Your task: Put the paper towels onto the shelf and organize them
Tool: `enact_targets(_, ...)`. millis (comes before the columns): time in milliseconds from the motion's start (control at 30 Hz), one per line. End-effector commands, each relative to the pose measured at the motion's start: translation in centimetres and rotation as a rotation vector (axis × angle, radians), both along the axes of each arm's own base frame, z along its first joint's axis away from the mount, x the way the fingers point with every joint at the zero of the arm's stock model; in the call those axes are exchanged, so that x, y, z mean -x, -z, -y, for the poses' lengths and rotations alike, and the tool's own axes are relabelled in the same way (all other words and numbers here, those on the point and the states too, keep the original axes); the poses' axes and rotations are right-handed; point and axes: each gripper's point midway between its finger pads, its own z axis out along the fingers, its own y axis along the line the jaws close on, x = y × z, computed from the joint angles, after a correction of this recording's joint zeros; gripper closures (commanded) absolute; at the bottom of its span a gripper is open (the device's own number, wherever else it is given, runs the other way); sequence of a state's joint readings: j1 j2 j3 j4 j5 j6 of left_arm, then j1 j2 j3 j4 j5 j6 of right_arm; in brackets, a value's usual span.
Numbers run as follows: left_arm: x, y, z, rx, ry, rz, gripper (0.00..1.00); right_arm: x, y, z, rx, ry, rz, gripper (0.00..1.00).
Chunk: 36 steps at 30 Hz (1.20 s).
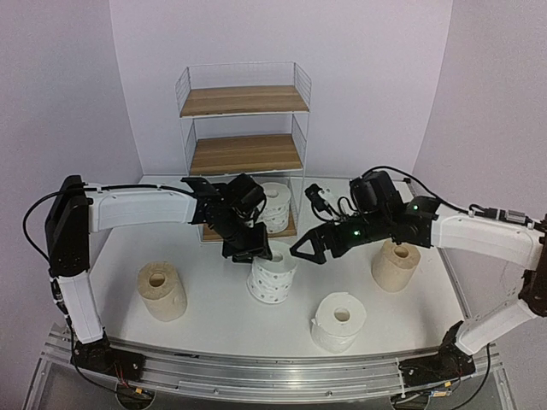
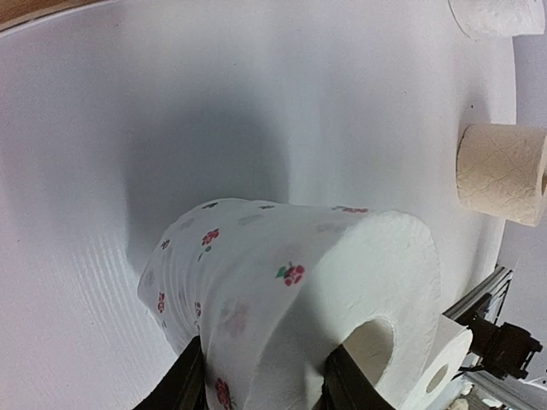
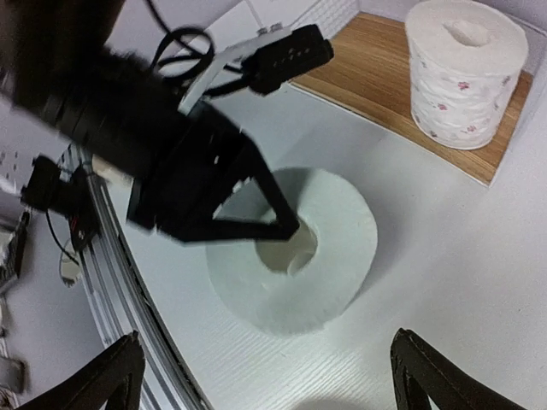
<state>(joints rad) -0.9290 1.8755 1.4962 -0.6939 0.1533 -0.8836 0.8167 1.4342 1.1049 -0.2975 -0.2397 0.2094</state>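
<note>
White dotted roll (image 2: 282, 299), left gripper (image 2: 267, 376) pinching wall

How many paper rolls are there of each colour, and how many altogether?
Plain white rolls: 2
White rolls with flowers: 2
Tan rolls: 2
Total: 6

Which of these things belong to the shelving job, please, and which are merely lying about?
Job: shelf; held flowered roll; shelved flowered roll; left tan roll; right tan roll; white roll; left pincer.
Bystanders: aluminium rail; cables.
</note>
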Motion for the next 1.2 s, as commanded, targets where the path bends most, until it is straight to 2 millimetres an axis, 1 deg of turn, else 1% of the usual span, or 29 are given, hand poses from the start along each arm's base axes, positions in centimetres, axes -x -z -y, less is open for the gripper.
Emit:
enact_targets(0, -0.9, -5.1, -2.0, 0.198, -0.151, -0.035, 0.93, 2.5, -2.3, -1.4, -0.130, -0.280, 0.312, 0.03)
enact_targets(133, -1.0, -7.0, -3.6, 0.255, -0.222, -0.021, 0.92, 3.0, -1.5, -1.8, -0.164, -0.308, 0.333, 0.03)
enact_targets(167, -0.9, -7.2, -3.8, 0.263, -0.232, -0.022, 0.92, 3.0, -1.4, -2.1, -0.174, -0.313, 0.333, 0.03)
enact_targets(267, -0.4, -8.2, -4.2, 0.305, -0.249, -0.025, 0.92, 3.0, -1.1, -3.5, -0.207, -0.338, 0.320, 0.03)
enact_targets(333, -0.3, -8.6, -4.4, 0.317, -0.257, -0.017, 0.92, 2.5, -1.2, -4.4, -0.225, -0.339, 0.343, 0.03)
enact_targets(433, -0.2, -8.8, -5.0, 0.316, -0.281, -0.011, 0.91, 1.8, -1.4, -5.7, -0.234, -0.344, 0.390, 0.03)
enact_targets(467, -0.2, -9.0, -5.0, 0.326, -0.283, -0.008, 0.91, 1.2, -1.3, -6.1, -0.222, -0.333, 0.405, 0.03)
enact_targets(600, -0.1, -9.3, -5.2, 0.336, -0.287, -0.008, 0.91, -0.3, -0.9, -7.0, -0.205, -0.309, 0.442, 0.03)
enact_targets(733, 0.0, -9.2, -5.2, 0.336, -0.291, -0.016, 0.91, -0.2, -0.7, -7.9, -0.216, -0.347, 0.460, 0.03)
enact_targets(833, 0.0, -8.9, -5.0, 0.339, -0.285, -0.026, 0.91, 0.0, -0.9, -8.6, -0.237, -0.367, 0.461, 0.03)
enact_targets(1000, 0.0, -9.1, -4.4, 0.354, -0.262, -0.027, 0.91, -0.7, -0.6, -9.6, -0.243, -0.359, 0.435, 0.02)
enact_targets(1167, 0.0, -9.1, -4.2, 0.350, -0.248, -0.034, 0.92, -2.2, 0.4, -9.7, -0.204, -0.291, 0.426, 0.02)
